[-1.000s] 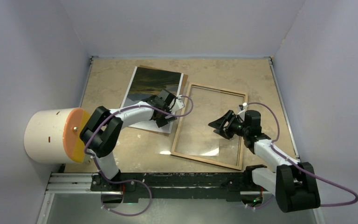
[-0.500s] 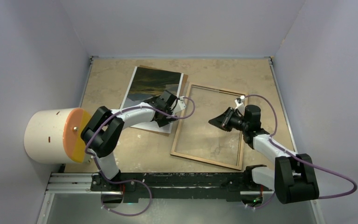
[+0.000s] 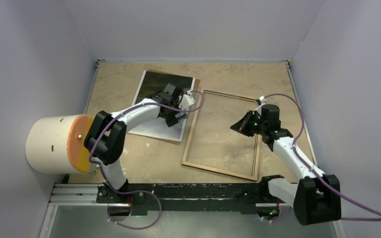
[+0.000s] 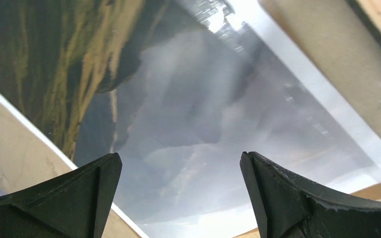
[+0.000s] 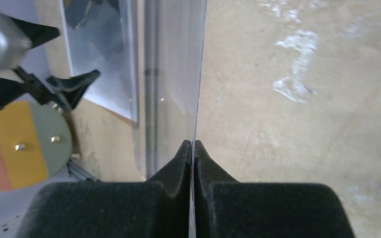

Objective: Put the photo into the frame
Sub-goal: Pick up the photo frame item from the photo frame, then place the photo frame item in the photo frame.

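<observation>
The photo (image 3: 151,91), a dark landscape fading to pale grey, lies flat left of centre. My left gripper (image 3: 177,113) hovers over its right part, open; in the left wrist view the photo (image 4: 178,109) fills the space between the spread jaws of that gripper (image 4: 181,163), untouched. The frame (image 3: 193,131) lies wood side up in the middle. My right gripper (image 3: 238,125) is over the frame's right half. In the right wrist view this gripper (image 5: 193,145) is shut on the edge of a thin clear pane (image 5: 173,74), seen edge-on and raised off the table.
A brown backing board (image 3: 151,73) peeks out under the photo's far edge. A white cylinder with an orange face (image 3: 54,144) stands at the left, beside the left arm's base. Walls close in the table on three sides.
My right gripper has shut on the clear pane's edge and moved up and away with it. My left gripper, still open, has shifted farther along the photo.
</observation>
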Controlling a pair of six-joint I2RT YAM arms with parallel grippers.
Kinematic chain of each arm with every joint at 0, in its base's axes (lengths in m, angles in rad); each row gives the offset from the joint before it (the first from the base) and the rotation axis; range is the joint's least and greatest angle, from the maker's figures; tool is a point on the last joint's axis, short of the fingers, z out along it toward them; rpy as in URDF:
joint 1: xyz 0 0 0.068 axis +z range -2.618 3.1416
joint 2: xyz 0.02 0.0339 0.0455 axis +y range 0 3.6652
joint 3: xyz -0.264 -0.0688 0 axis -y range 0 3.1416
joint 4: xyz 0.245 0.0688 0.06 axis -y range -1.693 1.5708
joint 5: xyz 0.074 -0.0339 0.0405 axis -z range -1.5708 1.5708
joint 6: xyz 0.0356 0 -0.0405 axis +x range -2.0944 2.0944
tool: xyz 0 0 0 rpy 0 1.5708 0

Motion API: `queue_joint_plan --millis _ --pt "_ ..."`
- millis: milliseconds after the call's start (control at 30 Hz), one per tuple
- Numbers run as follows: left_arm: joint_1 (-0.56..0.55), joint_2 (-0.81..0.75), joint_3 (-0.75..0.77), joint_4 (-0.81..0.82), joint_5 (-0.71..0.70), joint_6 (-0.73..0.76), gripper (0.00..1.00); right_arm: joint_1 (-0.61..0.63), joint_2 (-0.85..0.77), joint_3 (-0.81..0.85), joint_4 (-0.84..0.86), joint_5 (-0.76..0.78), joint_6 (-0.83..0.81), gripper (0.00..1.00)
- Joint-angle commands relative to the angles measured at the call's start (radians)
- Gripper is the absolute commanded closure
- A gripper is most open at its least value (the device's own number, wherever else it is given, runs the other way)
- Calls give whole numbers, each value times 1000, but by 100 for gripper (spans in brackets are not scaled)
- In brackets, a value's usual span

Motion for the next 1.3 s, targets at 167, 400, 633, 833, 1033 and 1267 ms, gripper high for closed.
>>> queue_joint_plan --millis 167,400,633,833,1033,1267 --pt "51 14 75 -23 52 -28 0 0 -165 25 -306 314 -35 100" --pt "50 22 75 -21 57 -38 0 -1 -232 10 -350 406 14 100" --pt "49 26 74 -15 68 -38 0 -4 -239 -1 -363 415 17 100" --pt "48 30 73 -12 70 -42 0 -8 -247 14 -382 407 -7 100" --pt "46 33 70 -8 71 -41 0 -9 -239 13 -378 376 -20 100" --pt "39 32 66 -3 73 -43 0 -9 -208 25 -374 340 -40 100"
